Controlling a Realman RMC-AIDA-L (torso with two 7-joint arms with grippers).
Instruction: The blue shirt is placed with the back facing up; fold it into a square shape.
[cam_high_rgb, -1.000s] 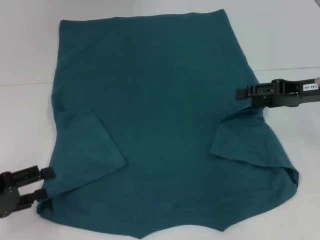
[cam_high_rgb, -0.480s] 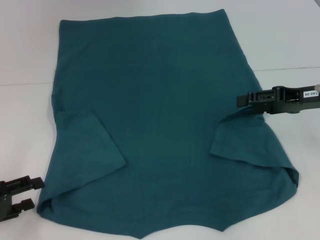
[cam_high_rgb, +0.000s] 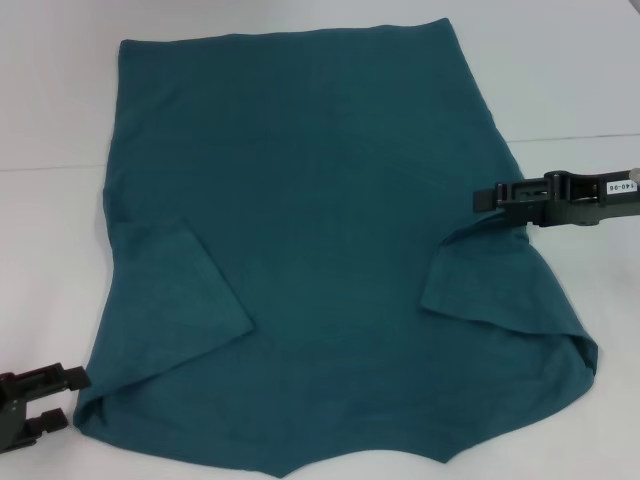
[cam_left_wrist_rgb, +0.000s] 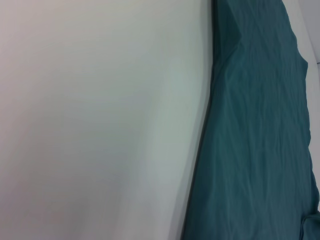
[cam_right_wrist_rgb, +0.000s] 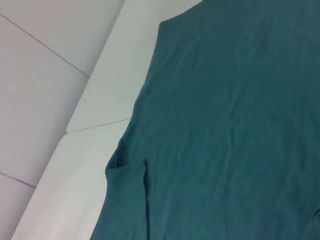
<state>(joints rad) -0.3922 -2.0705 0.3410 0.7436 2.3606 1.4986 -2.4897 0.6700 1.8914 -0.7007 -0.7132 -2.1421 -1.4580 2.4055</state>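
Sleeves lie folded inward on the blue shirt (cam_high_rgb: 310, 250); next, a lengthwise fold. Left claw (cam_high_rgb: 62, 398) spread beside the shoulder; right claw (cam_high_rgb: 487, 198) at the side edge, closure unclear.

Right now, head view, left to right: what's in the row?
left gripper at the near left corner → blue shirt spread on the white table → right gripper at the shirt's right edge.

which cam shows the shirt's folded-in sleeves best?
Head view. It shows the whole blue shirt with both sleeves turned inward, left hand open beside its near corner and right hand at its right edge. Left wrist view shows a broad part of the shirt; right wrist view shows part of the body and one sleeve fold.
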